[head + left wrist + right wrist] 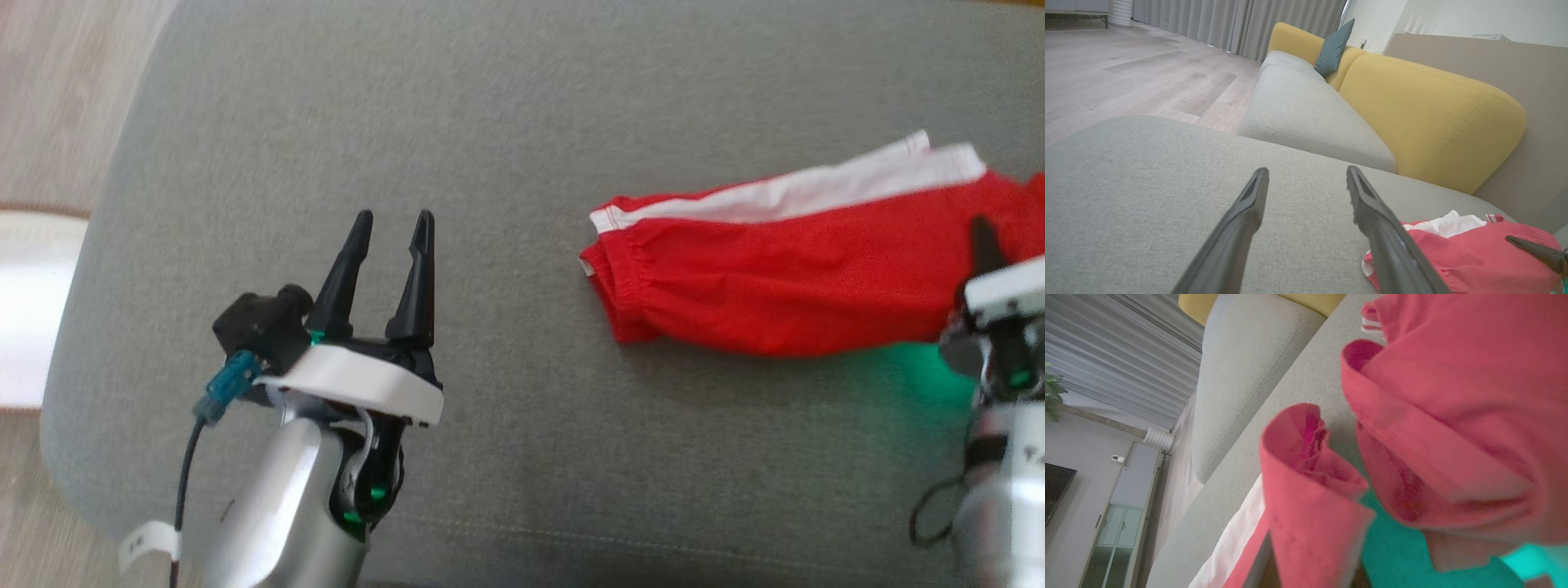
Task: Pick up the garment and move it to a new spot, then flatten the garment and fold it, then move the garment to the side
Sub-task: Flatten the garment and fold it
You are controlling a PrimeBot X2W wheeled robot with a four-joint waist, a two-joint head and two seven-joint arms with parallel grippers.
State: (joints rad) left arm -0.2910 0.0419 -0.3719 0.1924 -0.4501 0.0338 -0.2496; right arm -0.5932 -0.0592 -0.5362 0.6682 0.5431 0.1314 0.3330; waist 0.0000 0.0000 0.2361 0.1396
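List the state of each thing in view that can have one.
garment: lying on the grey cushion, doubled over lengthwise, bunched at its right end.
left pincer: open, empty, apart from the garment.
right pincer: shut on the garment's right end.

Home living room: yellow sofa (1433, 114), teal cushion (1333, 49), curtains (1208, 20), wood floor (1126, 69).
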